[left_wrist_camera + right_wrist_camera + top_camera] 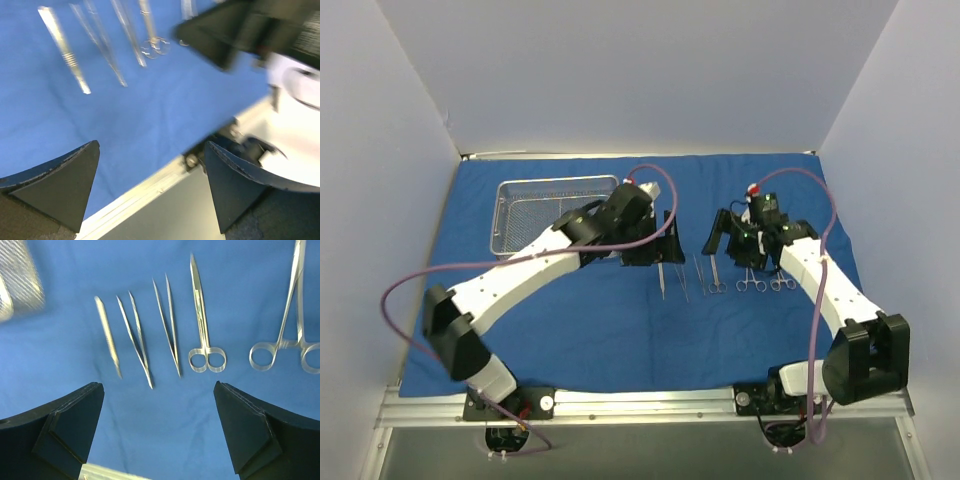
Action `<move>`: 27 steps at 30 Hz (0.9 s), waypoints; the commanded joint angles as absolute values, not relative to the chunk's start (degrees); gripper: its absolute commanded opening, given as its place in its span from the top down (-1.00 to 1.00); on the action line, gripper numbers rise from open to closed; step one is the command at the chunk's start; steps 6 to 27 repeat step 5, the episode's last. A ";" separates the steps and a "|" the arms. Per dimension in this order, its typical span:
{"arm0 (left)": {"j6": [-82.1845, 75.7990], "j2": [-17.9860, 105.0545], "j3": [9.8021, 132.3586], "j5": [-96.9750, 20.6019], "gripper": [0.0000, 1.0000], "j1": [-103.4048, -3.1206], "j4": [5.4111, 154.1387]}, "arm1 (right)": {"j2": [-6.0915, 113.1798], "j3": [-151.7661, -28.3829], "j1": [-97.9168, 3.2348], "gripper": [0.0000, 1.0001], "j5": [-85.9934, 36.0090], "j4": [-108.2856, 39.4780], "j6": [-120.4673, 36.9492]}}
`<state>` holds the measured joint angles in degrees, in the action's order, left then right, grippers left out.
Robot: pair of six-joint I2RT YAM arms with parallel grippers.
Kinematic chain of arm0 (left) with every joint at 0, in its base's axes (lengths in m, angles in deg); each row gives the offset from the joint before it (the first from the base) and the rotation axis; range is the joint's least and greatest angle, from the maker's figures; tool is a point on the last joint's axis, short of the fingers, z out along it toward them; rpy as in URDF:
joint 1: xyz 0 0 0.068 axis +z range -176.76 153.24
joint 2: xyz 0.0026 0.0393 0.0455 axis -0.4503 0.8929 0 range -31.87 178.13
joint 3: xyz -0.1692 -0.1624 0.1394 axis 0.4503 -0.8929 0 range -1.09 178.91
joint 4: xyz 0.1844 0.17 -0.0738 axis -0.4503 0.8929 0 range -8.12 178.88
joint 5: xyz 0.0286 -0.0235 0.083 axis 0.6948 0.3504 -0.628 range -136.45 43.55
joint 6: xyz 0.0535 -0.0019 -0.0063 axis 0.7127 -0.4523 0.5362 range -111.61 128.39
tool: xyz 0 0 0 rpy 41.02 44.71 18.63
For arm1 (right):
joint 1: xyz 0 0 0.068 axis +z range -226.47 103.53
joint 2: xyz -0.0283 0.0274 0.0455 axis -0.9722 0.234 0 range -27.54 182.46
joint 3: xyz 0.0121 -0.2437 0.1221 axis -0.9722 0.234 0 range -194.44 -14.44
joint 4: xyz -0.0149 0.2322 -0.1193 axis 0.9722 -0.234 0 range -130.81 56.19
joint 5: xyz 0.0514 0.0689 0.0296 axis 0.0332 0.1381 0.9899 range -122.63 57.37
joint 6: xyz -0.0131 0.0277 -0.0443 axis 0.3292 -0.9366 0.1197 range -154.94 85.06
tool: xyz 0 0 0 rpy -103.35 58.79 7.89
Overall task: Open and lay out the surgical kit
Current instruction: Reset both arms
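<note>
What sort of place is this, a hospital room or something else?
Probably a robot test bench, not a hospital: plain white panels wall it in, two robot arms are bolted to a metal rail at its edge, and surgical instruments lie in a row on a blue cloth.

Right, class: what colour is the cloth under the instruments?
The cloth is royal blue, clearest in the right wrist view.

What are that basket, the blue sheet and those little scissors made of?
The basket looks like shiny steel wire mesh: its grid shows. The blue sheet seems to be matte fabric, with no glare. The scissors look like polished metal, probably stainless steel: bright glints.
</note>
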<state>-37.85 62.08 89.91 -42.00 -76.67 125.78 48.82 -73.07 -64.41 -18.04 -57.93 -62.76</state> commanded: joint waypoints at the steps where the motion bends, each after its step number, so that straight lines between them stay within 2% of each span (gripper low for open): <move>1: -38.37 57.01 77.34 -32.83 -0.88 -75.72 105.40 | 42.80 -65.72 -63.99 -0.99 -14.62 -53.86 -63.33; 5: -39.16 52.34 67.75 -28.88 -0.88 -73.70 94.12 | 33.04 -55.51 -63.46 -0.99 -9.35 -37.83 -65.35; 27: -39.16 52.34 67.75 -28.88 -0.88 -73.70 94.12 | 33.04 -55.51 -63.46 -0.99 -9.35 -37.83 -65.35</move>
